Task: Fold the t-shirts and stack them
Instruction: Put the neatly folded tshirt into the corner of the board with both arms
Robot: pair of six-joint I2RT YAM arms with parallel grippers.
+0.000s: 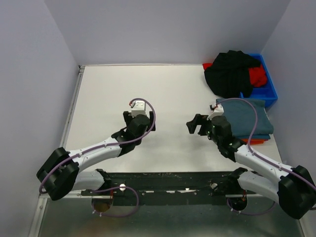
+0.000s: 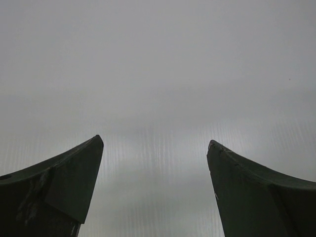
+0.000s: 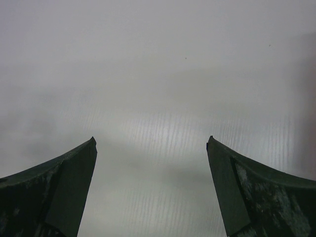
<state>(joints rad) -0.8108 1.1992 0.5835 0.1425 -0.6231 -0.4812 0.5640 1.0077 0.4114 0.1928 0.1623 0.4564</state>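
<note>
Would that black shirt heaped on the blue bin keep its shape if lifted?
Probably not: the black shirt lies crumpled, spilling over the bin rim, so it would likely sag. It might drag the red shirt along.

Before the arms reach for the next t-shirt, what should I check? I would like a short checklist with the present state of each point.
1. Left gripper open and empty: ok.
2. Right gripper open and empty: ok.
3. Table bare between the grippers for folding: ok.
4. Teal-blue t-shirt folded on top of the orange t-shirt: ok.
5. Black t-shirt reachable, heaped over the rim of the blue bin: ok.
6. Red t-shirt free of the black one: cannot tell.
</note>
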